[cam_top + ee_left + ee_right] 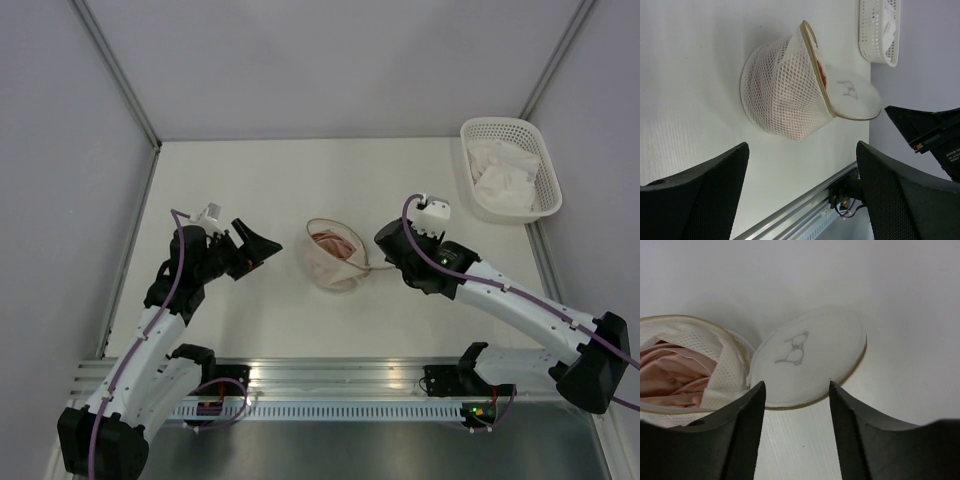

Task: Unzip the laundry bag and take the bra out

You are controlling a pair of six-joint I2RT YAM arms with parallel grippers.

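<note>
Laundry bag lies unzipped (pink bra inside), flap open.

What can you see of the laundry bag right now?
The laundry bag is a small whitish mesh dome with a thin brownish zip rim, resting on the white table. It is unzipped: its round flap, printed with a bra drawing, is swung open beside the mouth. Pink fabric shows inside. Nothing grips it.
</note>
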